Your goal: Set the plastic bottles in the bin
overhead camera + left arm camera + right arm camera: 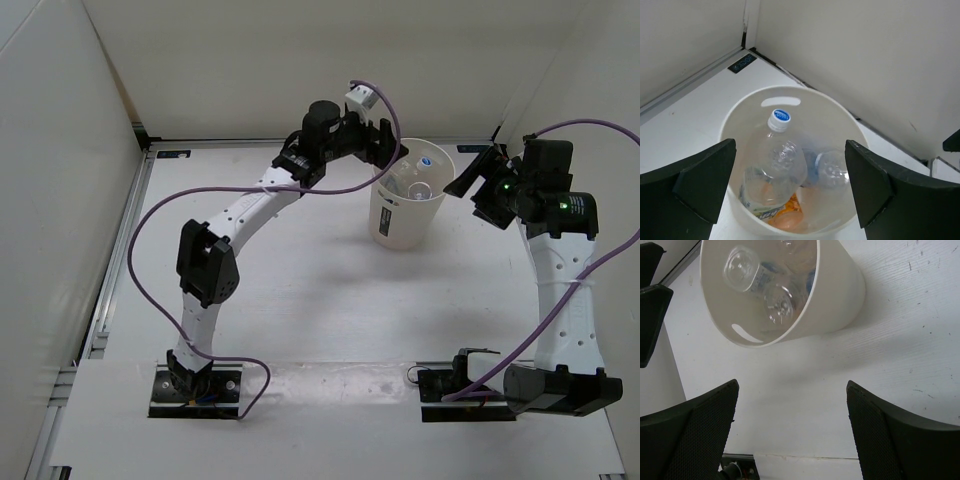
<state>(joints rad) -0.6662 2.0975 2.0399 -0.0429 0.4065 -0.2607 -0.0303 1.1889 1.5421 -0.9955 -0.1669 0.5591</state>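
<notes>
The cream-white bin (405,222) stands at the back middle of the table. Inside it lie clear plastic bottles (420,183). In the left wrist view a clear bottle with a white and blue cap (774,162) leans over an orange bottle (785,215), and another clear bottle (831,170) lies beside it. The right wrist view shows the bin (837,295) tilted in frame with clear bottles (777,307) inside. My left gripper (388,150) is open and empty just above the bin's left rim. My right gripper (475,175) is open and empty, right of the bin.
White walls enclose the table at the back, left and right. A silver-grey rail runs along the left edge (120,270). Purple cables (150,290) loop beside the arms. The arm bases (195,385) sit on the near edge.
</notes>
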